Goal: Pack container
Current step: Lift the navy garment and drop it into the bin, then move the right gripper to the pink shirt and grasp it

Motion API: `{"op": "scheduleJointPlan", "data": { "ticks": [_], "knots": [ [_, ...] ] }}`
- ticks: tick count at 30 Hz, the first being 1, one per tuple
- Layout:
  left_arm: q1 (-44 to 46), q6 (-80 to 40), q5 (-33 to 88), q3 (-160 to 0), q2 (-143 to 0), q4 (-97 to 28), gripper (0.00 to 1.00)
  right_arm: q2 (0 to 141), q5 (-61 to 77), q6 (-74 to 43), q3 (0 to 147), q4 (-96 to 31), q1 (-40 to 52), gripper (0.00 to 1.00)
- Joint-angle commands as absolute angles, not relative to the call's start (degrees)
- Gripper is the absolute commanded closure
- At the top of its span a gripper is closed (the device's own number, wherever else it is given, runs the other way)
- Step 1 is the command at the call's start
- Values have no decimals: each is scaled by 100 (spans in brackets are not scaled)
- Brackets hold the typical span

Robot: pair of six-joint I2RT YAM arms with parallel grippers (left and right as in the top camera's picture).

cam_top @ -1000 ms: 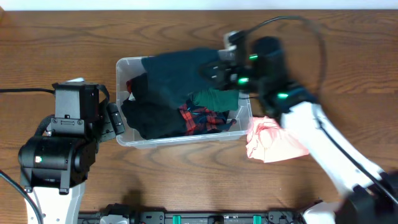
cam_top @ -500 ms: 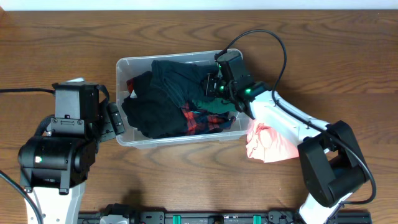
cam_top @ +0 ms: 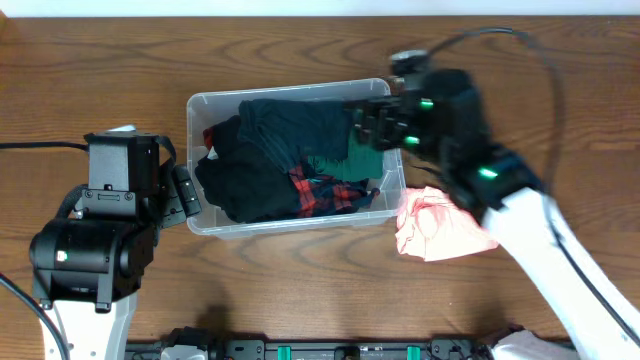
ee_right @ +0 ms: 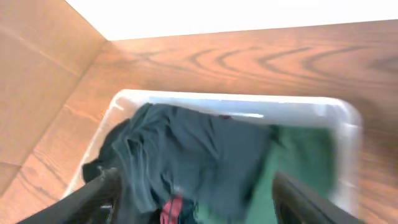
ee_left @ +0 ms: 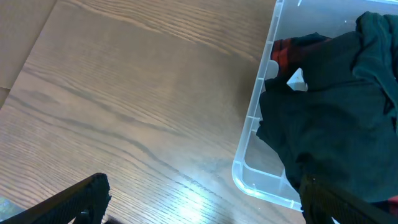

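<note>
Right tool point(ee_right: 196, 180) spread empty above container point(ee_right: 236, 98) of clothes point(ee_right: 186, 155), left tool point(ee_left: 204, 183) gaping, high over table point(ee_left: 124, 93) beside container's end

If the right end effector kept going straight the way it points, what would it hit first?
Most likely the dark teal garment topping the pile in the container. The right end effector points down at it with its jaws open; how far above it hangs is unclear.
</note>
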State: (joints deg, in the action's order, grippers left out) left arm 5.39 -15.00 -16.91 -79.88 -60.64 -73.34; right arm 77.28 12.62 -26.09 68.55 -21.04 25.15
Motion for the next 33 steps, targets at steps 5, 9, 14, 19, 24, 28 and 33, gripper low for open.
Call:
{"op": "scheduleJointPlan", "data": {
  "ticks": [5,9,14,19,24,28,33],
  "knots": [
    [515,-1531,-1763,-8001,-6060,-7349,2,7159,1424,-2733,6858,-3894,821,9],
    [515,-1531,-1763,-8001,-6060,-7349,2,7284,1946,-2303,6834,-4779,-189,4],
    [515,-1531,-1763,-8001,-6060,-7349,2,7631,1994,-1726,6582,-5472,-982,1],
    [515,-1531,-1763,-8001,-6060,-7349,2,8058,2141,-1708,5843,-5651,-1118,1],
    [515,-1531,-1763,-8001,-6060,-7349,2,8390,2233,-1330,5039,-5299,-1118,1],
    [515,-1531,-1763,-8001,-6060,-7349,2,8562,2233,-1321,4427,-4587,-1118,1],
    [515,-1531,-1763,-8001,-6060,-7349,2,8705,2891,-1317,3776,-3686,-1118,2]
  ]
}}
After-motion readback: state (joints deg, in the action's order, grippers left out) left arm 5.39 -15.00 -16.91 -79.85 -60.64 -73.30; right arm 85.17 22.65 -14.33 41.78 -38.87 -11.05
